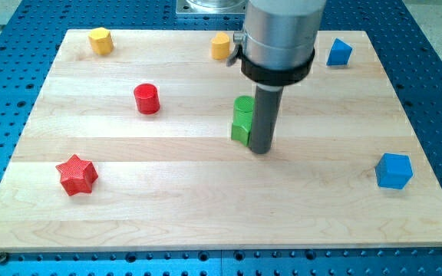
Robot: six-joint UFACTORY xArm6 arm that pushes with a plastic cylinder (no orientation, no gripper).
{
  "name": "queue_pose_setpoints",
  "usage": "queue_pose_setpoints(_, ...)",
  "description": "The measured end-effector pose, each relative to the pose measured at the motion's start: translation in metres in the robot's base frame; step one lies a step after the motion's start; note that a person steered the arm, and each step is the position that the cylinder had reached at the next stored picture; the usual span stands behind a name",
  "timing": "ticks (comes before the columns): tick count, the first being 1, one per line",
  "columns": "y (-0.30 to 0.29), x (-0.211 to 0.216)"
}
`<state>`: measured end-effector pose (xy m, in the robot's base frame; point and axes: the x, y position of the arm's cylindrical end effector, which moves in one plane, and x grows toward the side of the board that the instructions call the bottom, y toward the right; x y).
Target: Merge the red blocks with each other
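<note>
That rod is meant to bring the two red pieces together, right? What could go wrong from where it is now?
My tip sits right beside the green block, on its right, so heading left toward the reds could drag the green along. The red cylinder is round and may roll or slip off my tip when pushed. The red star lies near the board's left edge, so a poor push might send it off.

One camera looks down at a slant from the wooden board's (pixel 206 215) near edge.

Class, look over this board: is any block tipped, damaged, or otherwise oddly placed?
Nothing looks damaged or tipped. The red cylinder and red star sit apart on the view's left; my tip rests beside the green block instead.
</note>
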<state>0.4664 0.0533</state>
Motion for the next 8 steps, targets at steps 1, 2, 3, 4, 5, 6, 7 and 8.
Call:
queue_pose_setpoints(1, -0.006, 0.016)
queue_pose_setpoints(2, -0.076, 0.109)
queue_pose_setpoints(3, -0.197, 0.149)
queue_pose_setpoints(4, -0.251, 0.109)
queue_pose_setpoints(5, -0.269, 0.098)
queue_pose_setpoints(6, -0.232, 0.043)
queue_pose_setpoints(7, -0.173, 0.0)
queue_pose_setpoints(8, -0.129, 0.039)
